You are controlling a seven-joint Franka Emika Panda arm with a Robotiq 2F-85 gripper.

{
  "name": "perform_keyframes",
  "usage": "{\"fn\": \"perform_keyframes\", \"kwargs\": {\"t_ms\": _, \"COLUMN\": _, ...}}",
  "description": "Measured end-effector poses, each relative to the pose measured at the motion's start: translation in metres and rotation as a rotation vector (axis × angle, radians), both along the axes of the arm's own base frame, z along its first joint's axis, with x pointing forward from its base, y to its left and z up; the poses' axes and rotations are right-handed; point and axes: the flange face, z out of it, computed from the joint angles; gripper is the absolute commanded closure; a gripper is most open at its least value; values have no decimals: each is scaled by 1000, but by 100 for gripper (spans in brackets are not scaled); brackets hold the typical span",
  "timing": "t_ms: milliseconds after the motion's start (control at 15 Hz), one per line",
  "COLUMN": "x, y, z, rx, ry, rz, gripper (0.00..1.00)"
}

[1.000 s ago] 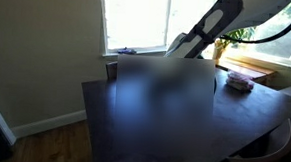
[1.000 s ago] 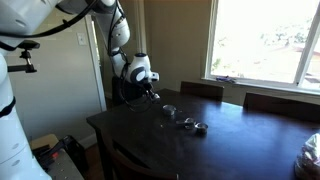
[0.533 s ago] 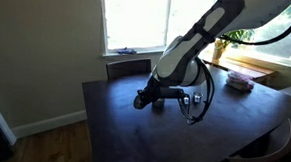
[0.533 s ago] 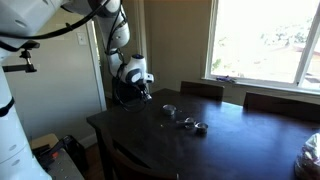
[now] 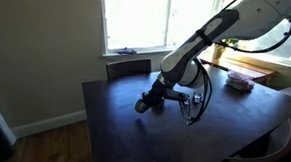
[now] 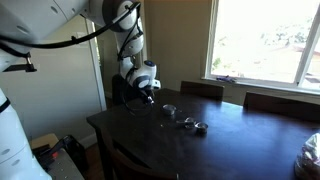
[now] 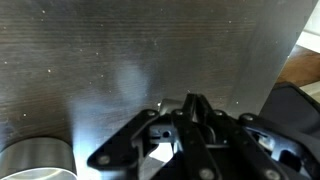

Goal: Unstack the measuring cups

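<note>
Claw: the gripper (image 7: 194, 100) is hanging over the dark table (image 7: 120, 50), its fingers pressing together and clamping a measuring cup's handle.
Cups: the other measuring cups (image 6: 187, 122) are sitting mid-frame on the table in an exterior view, near the gripper and to its right.
Wrist view: one shiny cup (image 7: 35, 160) is showing at the lower left corner.

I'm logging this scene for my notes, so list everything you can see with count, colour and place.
cups: about three, silvery, mid-table
table: one, dark brown, foreground
chairs: two, dark, table's window side
flat stack: one, pinkish-white, table corner by window
plant: one, green, at window
window: one, bright, behind table
arm: one, white and black, over table
gripper: one, black, shut on a measuring cup, low over table beside a cup
</note>
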Motion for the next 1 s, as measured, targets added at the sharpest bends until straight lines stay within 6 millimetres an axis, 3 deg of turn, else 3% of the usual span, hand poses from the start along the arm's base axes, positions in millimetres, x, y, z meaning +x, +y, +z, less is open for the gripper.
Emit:
{"fn": "perform_keyframes", "kwargs": {"t_ms": 667, "x": 27, "y": -30, "z": -36, "rx": 92, "ry": 60, "rz": 39, "gripper": 95}}
{"fn": "perform_keyframes", "kwargs": {"t_ms": 800, "x": 31, "y": -34, "z": -41, "rx": 96, "ry": 62, "rz": 27, "gripper": 69}}
{"fn": "perform_keyframes", "kwargs": {"t_ms": 1000, "x": 35, "y": -38, "z": -45, "rx": 99, "ry": 60, "rz": 15, "gripper": 51}}
